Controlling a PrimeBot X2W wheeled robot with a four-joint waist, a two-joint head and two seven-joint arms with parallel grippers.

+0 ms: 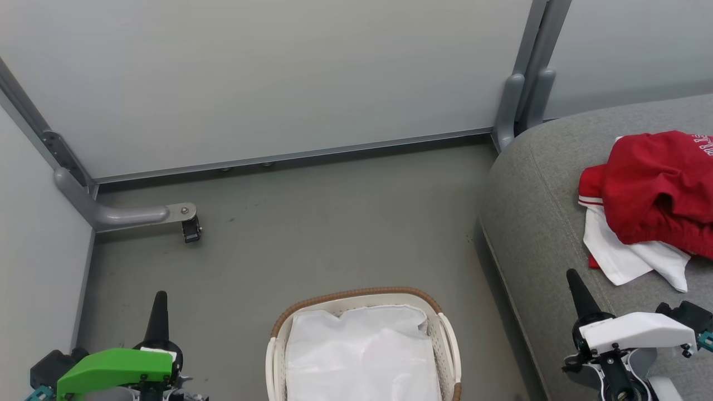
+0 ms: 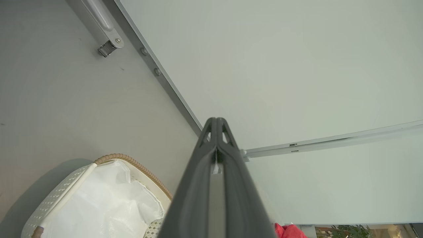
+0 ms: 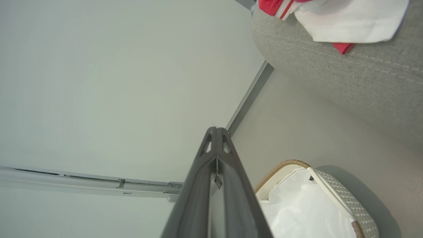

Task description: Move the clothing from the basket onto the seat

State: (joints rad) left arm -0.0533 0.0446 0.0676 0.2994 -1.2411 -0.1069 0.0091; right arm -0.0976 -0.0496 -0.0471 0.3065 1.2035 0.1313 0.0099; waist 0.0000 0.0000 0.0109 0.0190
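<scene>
Grey floor, pale wall panels, basket holding only its liner.
At 8 o'clock the left gripper is seen pressed shut and empty; the basket is set at 6 o'clock; the clothing is heaped on the seat at 3 o'clock; at 4 o'clock the right gripper is likewise closed on nothing.

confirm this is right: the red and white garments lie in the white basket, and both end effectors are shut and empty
No: the head view shows the red and white garments on the large grey fabric seat cushion, not in the white perforated basket with the brown woven rim. The left end effector and the right end effector are shut and empty.
</scene>
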